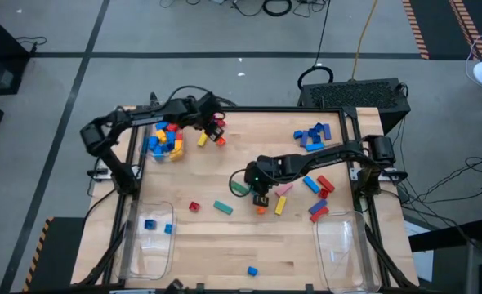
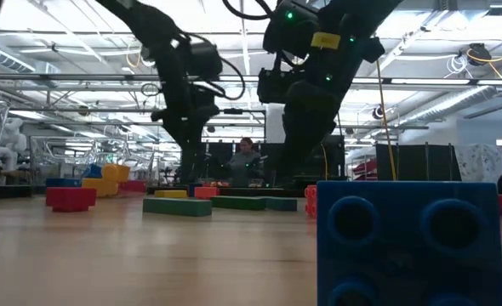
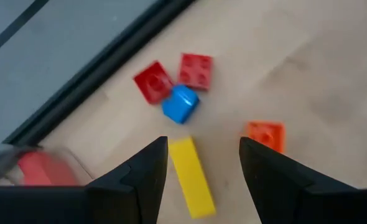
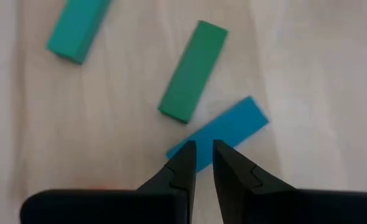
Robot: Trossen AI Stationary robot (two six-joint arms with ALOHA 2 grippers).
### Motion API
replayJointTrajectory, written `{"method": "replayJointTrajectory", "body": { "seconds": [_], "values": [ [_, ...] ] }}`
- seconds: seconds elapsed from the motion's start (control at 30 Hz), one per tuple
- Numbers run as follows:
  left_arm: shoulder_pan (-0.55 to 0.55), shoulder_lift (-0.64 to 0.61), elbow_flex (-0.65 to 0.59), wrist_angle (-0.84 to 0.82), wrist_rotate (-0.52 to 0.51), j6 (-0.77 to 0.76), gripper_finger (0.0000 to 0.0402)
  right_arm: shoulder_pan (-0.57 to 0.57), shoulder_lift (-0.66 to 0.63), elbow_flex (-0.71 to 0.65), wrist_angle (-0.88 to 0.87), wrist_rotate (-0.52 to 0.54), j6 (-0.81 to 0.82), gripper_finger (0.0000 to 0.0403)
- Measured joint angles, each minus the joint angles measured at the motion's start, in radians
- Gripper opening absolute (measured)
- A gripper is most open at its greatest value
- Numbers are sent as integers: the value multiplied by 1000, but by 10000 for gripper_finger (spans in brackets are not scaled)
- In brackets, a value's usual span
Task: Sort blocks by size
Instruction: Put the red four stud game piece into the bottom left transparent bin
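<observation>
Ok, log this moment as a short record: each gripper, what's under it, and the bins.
left gripper: open, above the yellow bar
right gripper: nearly shut, holding nothing, over the blue bar
nearby: green bar, teal bar
left bin: two blue blocks inside
right bin: no blocks visible
</observation>
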Motion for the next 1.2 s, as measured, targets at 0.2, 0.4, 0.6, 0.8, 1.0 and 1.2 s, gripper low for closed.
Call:
{"method": "replayJointTrajectory", "body": {
  "seconds": [0.2, 0.4, 0.6, 0.8, 1.0, 1.2],
  "values": [
    [40, 128, 126, -2, 0, 11, 226, 5, 0, 0, -13, 63, 10, 36],
    [60, 211, 211, -42, -52, -82, 292, -7, 0, 0, -26, 65, 6, 36],
    [101, 274, 251, -52, -81, -169, 306, -18, 0, 0, -61, 93, -9, 36],
    [125, 348, 288, -51, -78, -199, 306, -22, 0, 0, -72, 110, -26, 36],
    [129, 392, 312, -53, -70, -201, 300, -22, 0, 0, -75, 109, -43, 36],
    [128, 416, 314, -71, -69, -201, 294, -22, 0, 0, -74, 109, -54, 36]
  ]
}}
